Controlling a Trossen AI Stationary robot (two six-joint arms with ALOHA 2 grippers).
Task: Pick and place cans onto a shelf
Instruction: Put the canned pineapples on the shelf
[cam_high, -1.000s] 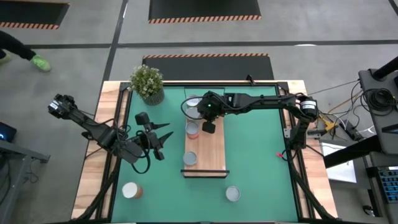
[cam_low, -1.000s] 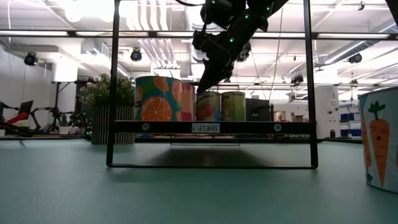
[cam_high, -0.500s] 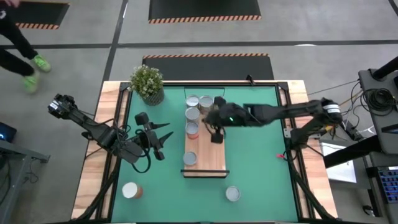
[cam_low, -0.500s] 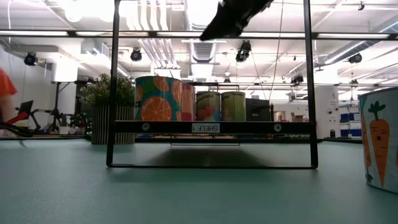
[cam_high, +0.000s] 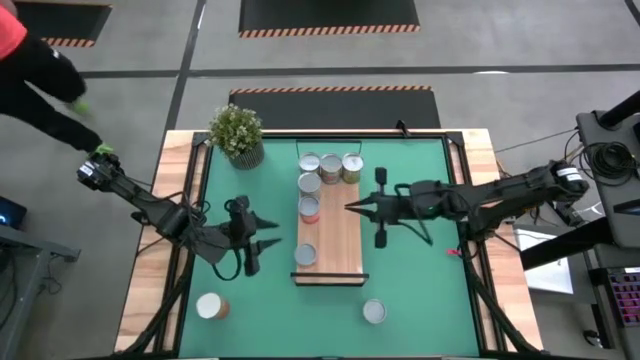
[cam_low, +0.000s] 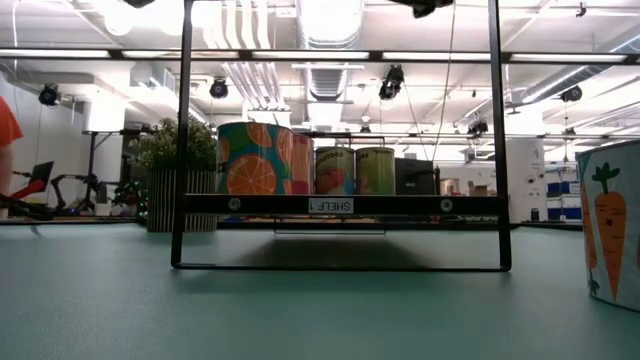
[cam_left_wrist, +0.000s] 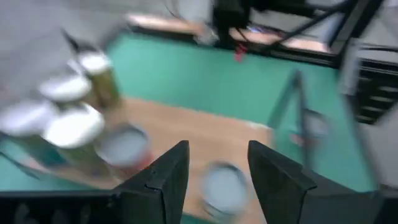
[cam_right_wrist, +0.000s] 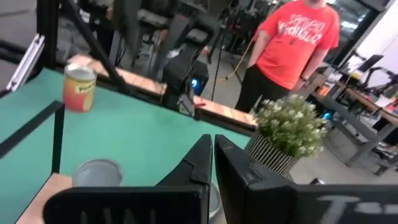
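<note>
The shelf (cam_high: 340, 245) is a light-wood plank in the middle of the green mat, raised on a black frame (cam_low: 340, 204). Several cans stand upright on it: a cluster at its far end (cam_high: 331, 168), one with a red side (cam_high: 309, 209) and one near its near end (cam_high: 306, 255). My left gripper (cam_high: 279, 233) hovers open at the shelf's left side with nothing between its fingers (cam_left_wrist: 217, 168). My right gripper (cam_high: 349, 208) is shut and empty, level above the shelf's right edge (cam_right_wrist: 211, 155). Two more cans stand on the mat (cam_high: 212, 306) (cam_high: 374, 312).
A potted plant (cam_high: 237, 134) stands at the mat's far left corner. A carrot-labelled can (cam_low: 610, 230) shows close at the low view's right. A person in a red shirt (cam_right_wrist: 292, 43) stands beyond the table's left side. Bare mat lies right of the shelf.
My right gripper, shut throughout, has drawn back from over the cans at the shelf's far end toward the table's right edge, rising and tipping up to level. Three cans there now show uncovered. My left gripper has rolled about its own axis and shifted a little toward the table's near side.
</note>
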